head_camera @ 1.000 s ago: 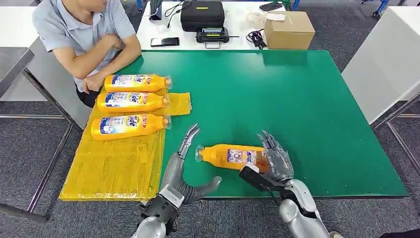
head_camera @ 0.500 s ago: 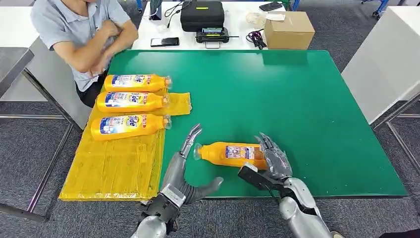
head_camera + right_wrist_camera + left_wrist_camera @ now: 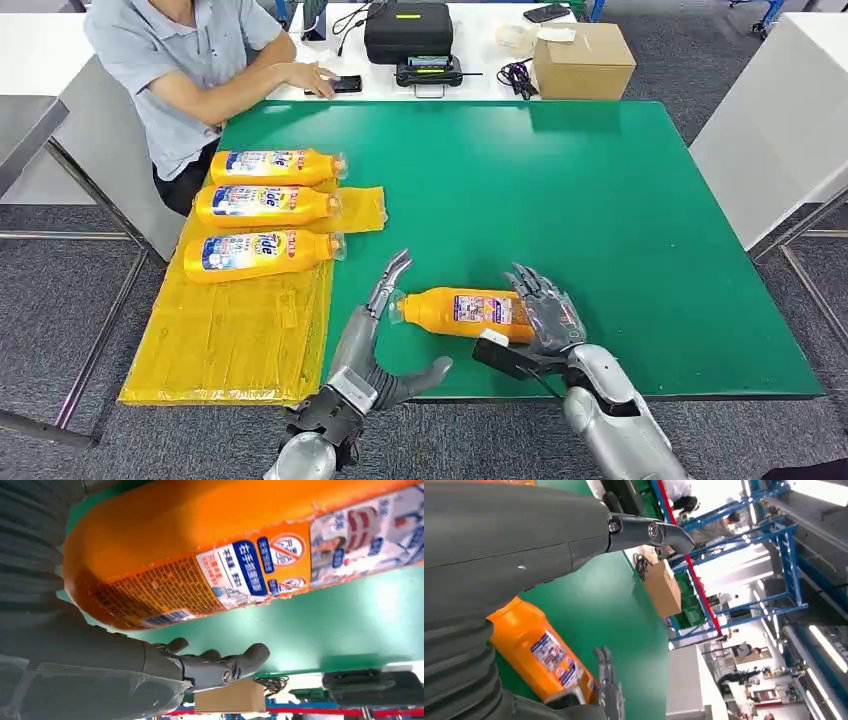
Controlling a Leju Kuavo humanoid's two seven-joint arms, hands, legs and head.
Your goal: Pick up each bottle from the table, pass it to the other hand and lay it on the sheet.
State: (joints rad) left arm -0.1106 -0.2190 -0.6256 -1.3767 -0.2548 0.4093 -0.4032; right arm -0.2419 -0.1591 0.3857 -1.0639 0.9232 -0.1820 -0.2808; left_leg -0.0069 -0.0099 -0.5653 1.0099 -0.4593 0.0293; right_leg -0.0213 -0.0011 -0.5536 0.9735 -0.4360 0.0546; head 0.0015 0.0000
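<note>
On the green table (image 3: 600, 200), head view: orange bottle (image 3: 462, 312) lying near front edge, base between open right hand's thumb and straight fingers. Left hand (image 3: 375, 330) spread, fingertips at cap. Three bottles (image 3: 262, 208) on yellow sheet (image 3: 235, 335).
Left wrist: bottle (image 3: 541, 655) beyond spread hand (image 3: 524, 555).
Right wrist: bottle base (image 3: 210, 555) against palm, fingers (image 3: 220, 667) beyond it.

Both arms are silver metal. The left hand (image 3: 372, 345) has grey fingers and a thick grey thumb; the right hand (image 3: 545, 318) has darker fingers, a black block and thin cable at its wrist.
</note>
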